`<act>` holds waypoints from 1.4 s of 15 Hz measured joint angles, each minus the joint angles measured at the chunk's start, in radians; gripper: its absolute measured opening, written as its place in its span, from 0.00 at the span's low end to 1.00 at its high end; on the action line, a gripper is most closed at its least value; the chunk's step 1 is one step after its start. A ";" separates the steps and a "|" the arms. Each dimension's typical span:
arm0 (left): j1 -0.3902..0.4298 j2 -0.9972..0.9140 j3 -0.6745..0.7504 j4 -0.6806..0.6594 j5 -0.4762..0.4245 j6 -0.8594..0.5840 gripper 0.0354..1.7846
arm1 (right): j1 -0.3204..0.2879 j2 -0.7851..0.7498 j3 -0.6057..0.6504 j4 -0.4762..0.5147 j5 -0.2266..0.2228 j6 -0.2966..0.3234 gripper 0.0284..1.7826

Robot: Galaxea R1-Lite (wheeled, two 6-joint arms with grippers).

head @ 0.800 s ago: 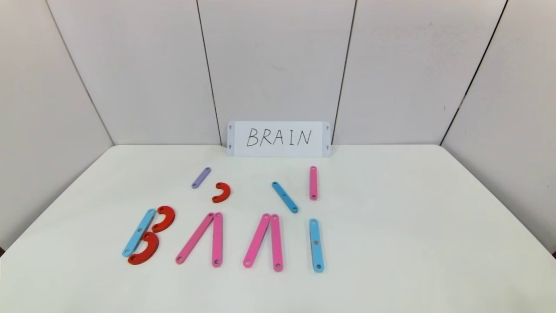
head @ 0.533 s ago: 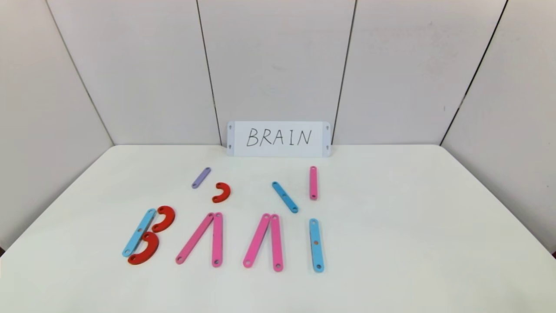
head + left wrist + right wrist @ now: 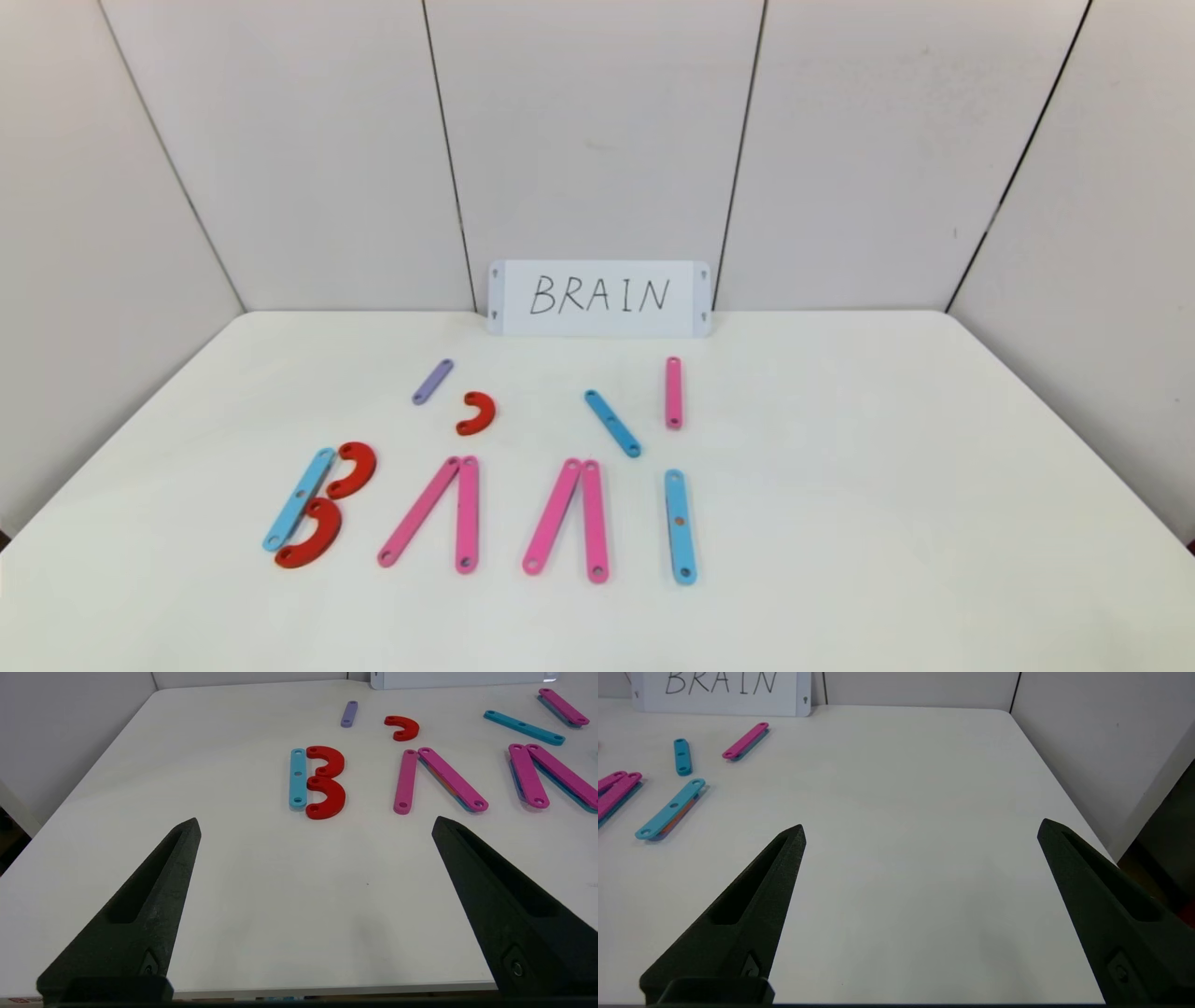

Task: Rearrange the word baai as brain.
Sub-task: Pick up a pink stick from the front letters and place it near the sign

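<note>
The word baai lies across the near half of the table. Its B is a blue strip (image 3: 298, 500) with two red curves (image 3: 353, 469). Two pairs of pink strips (image 3: 467, 514) (image 3: 594, 522) form the peaked letters, and a blue strip (image 3: 680, 526) is the last stroke. Behind them lie loose pieces: a purple strip (image 3: 432, 382), a small red curve (image 3: 478, 413), a blue strip (image 3: 612, 423) and a pink strip (image 3: 673, 393). My left gripper (image 3: 316, 823) hangs open over the near left edge, short of the B (image 3: 317, 781). My right gripper (image 3: 920, 829) hangs open over bare table, right of the letters. Neither shows in the head view.
A white card (image 3: 598, 298) with BRAIN handwritten in black leans on the back wall. White wall panels enclose the table (image 3: 887, 485) at the back and both sides. Its right half is bare, and its right edge (image 3: 1064, 779) drops off near my right gripper.
</note>
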 joint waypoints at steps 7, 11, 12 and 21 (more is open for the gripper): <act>-0.001 0.000 -0.137 0.045 -0.026 0.003 0.97 | 0.000 0.013 -0.196 0.125 0.004 0.000 0.98; -0.001 0.026 -0.300 0.166 -0.063 0.003 0.97 | -0.001 0.108 -0.345 0.131 0.003 0.000 0.98; -0.001 0.047 -0.335 0.170 -0.066 0.003 0.97 | -0.002 0.136 -0.381 0.131 0.002 0.000 0.98; -0.011 0.384 -0.583 0.059 -0.086 0.003 0.97 | -0.003 0.473 -0.721 0.120 0.001 0.004 0.98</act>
